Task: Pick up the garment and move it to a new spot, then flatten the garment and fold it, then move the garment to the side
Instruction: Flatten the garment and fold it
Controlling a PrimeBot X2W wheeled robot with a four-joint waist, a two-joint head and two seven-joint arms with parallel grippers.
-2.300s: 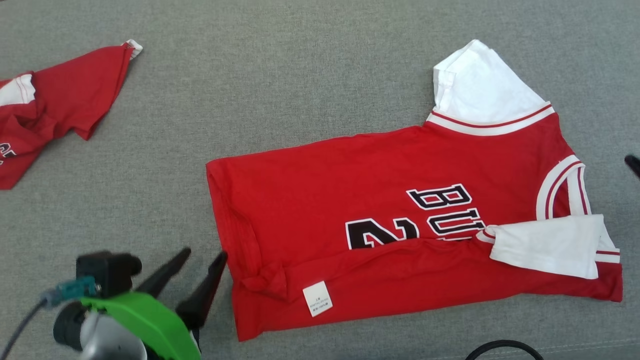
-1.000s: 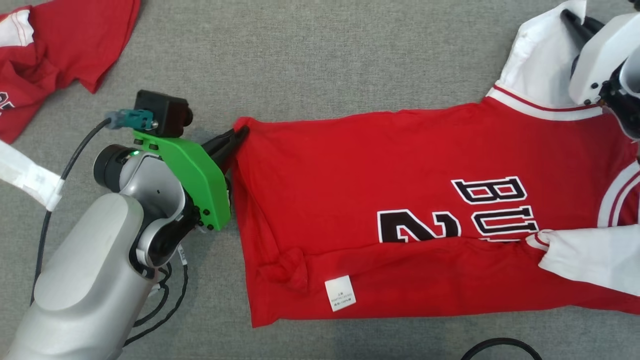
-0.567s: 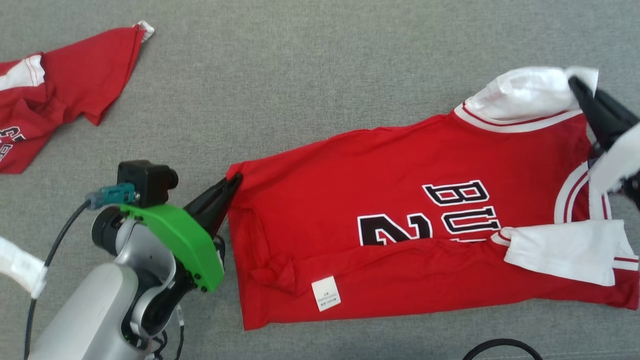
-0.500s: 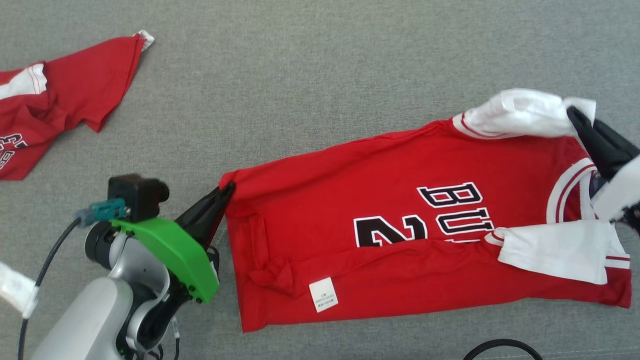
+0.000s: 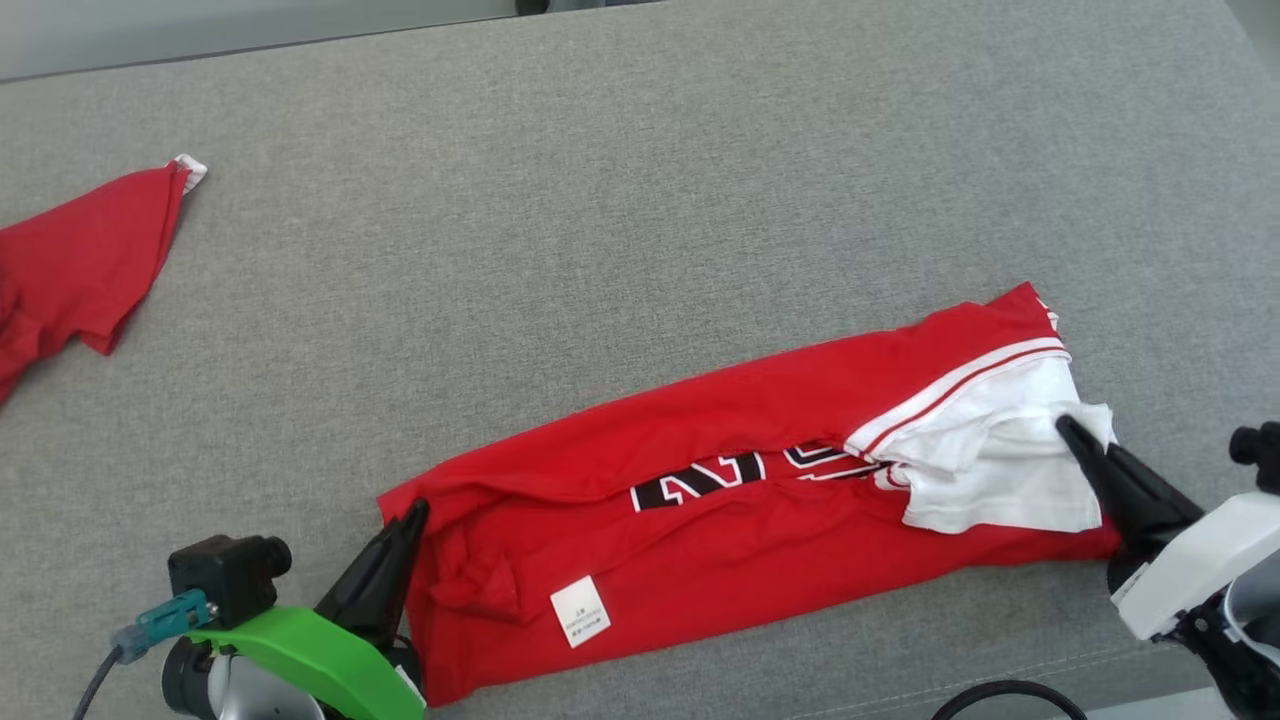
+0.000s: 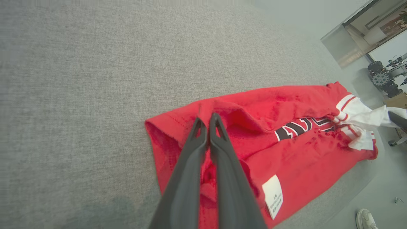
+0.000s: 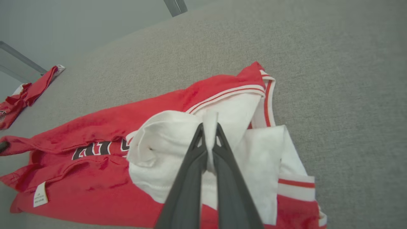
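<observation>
The garment (image 5: 720, 530) is a red jersey with white sleeves and black lettering, folded lengthwise into a long band on the grey surface. At its lower left end my left gripper (image 5: 415, 512) is shut on the red hem corner (image 6: 203, 114), its fingertips pinching the cloth in the left wrist view (image 6: 207, 118). At the other end my right gripper (image 5: 1065, 425) is shut on the white sleeve (image 7: 178, 133), a fold of white cloth clamped between its tips (image 7: 209, 127). A white care label (image 5: 581, 611) lies face up on the lower layer.
A second red garment (image 5: 70, 270) lies at the far left of the surface (image 5: 600, 200). The surface's front edge runs close below the jersey, with a black cable (image 5: 1000, 695) beyond it. In the left wrist view, floor and a shoe (image 6: 365, 219) show past the edge.
Both grippers have carried the far edge of the jersey toward me, over the lettering, folding it into a narrower band. The head camera has also shifted.
</observation>
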